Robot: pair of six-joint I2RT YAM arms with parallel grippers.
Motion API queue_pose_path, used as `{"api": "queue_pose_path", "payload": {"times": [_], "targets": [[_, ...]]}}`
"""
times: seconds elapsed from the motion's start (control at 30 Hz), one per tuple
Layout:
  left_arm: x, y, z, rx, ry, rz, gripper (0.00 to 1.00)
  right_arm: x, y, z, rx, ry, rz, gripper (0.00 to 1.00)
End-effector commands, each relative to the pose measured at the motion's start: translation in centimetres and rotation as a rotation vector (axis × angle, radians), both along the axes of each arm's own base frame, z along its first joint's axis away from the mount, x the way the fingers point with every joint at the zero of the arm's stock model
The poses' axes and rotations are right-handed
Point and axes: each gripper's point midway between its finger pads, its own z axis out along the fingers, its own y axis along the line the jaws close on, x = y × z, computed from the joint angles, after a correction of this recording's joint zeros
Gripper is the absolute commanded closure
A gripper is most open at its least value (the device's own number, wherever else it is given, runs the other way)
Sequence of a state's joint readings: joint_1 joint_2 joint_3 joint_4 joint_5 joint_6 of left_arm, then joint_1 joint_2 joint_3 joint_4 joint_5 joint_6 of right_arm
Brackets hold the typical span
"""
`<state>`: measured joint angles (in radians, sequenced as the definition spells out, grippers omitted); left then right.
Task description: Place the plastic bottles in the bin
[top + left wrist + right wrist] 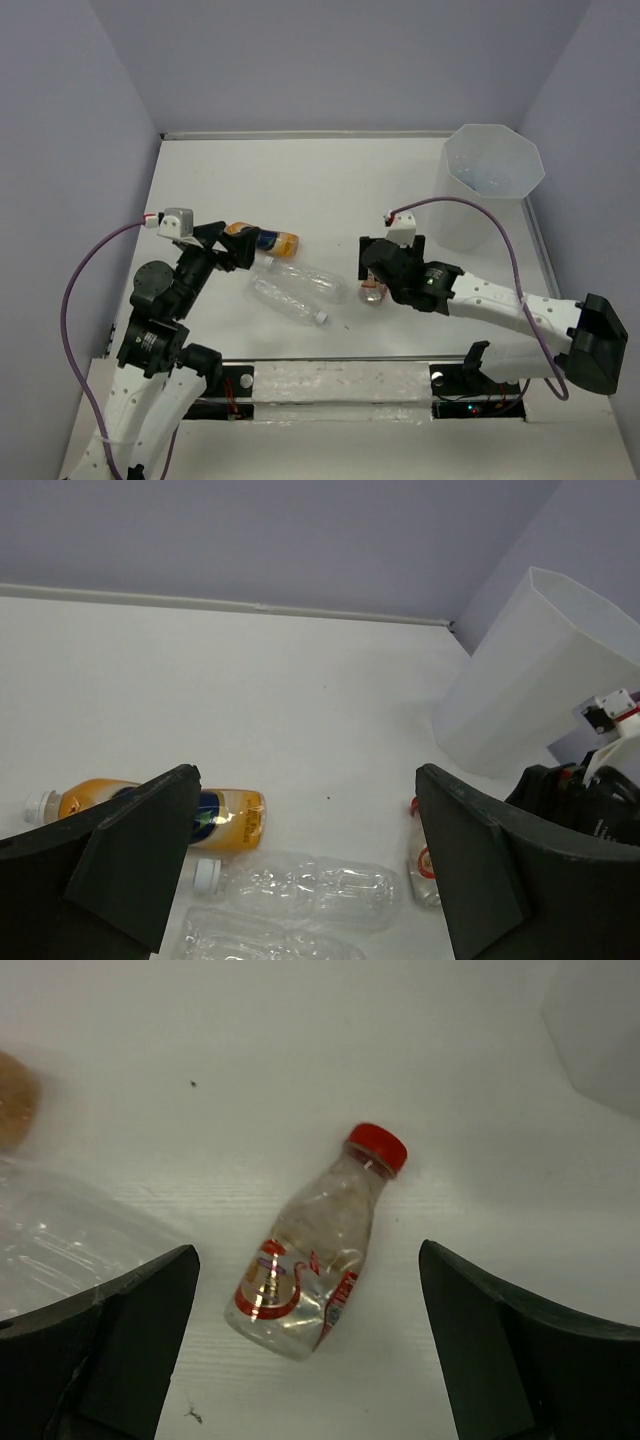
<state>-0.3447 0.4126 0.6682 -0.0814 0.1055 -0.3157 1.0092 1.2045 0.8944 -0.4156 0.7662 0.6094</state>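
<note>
The red-capped bottle (310, 1270) lies on its side on the table (300, 180), right under the right gripper (307, 1250). In the right wrist view it sits in the gap between the two dark fingers (130, 1330), and neither one touches it. Its long side runs up and away from the wrist and leans a little, so the red cap (377, 1146) points up and to the right. That means the fingers stand on each side of its belly, which looks good for a squeeze. The right gripper is spread wide and holds nothing. I think it only has to go down a bit and then close. How high it hangs over the bottle is hard to tell. The bin (480, 225) stands near, just past the right arm at the far right of the table, so the right arm is the one for this bottle. The left gripper (307, 780) is wide open too and holds nothing. It is by the orange bottle (235, 815), with two clear bottles (310, 885) lying just beside it.
</note>
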Motion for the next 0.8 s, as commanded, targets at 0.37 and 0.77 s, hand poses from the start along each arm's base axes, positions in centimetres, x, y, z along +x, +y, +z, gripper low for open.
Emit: {"api": "queue_pose_path", "payload": {"times": [0.37, 0.77], "targets": [[0.1, -0.9, 1.5, -0.011, -0.034, -0.05, 0.01, -0.5, -1.1, -7.2, 0.112, 0.114, -0.285, 0.02], [-0.1, -1.0, 1.7, -0.018, -0.04, -0.063, 0.01, -0.6, -1.2, -13.0, 0.111, 0.206, -0.302, 0.09]]}}
